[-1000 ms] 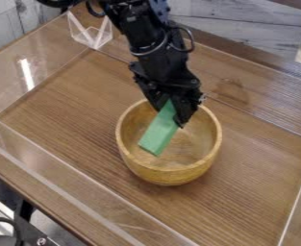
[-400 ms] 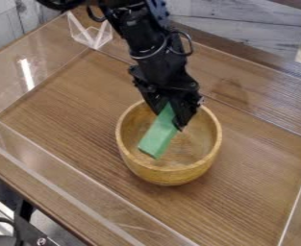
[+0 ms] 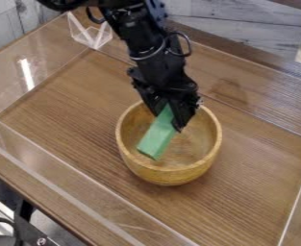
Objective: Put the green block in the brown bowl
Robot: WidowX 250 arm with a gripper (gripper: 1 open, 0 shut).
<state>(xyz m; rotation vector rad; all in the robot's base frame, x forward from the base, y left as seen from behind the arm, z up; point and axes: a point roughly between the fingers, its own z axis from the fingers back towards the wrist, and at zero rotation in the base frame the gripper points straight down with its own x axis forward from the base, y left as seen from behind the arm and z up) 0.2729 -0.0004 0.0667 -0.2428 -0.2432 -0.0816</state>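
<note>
The brown bowl (image 3: pixel 202 159), round and light tan, sits on the wooden table right of centre. The green block (image 3: pixel 158 137) hangs tilted over the bowl's hollow, its lower end down inside the bowl near the left wall. My black gripper (image 3: pixel 172 111) comes down from the upper left and is shut on the block's upper end, directly above the bowl. Whether the block's lower end touches the bowl's floor I cannot tell.
A clear plastic wall (image 3: pixel 62 163) borders the wooden table (image 3: pixel 76 106) along the front and left. A clear folded piece (image 3: pixel 86 34) stands at the back left behind the arm. A pale wall runs along the back right.
The gripper with the green block has shifted very slightly to the left and down over the bowl; the grip is unchanged.
</note>
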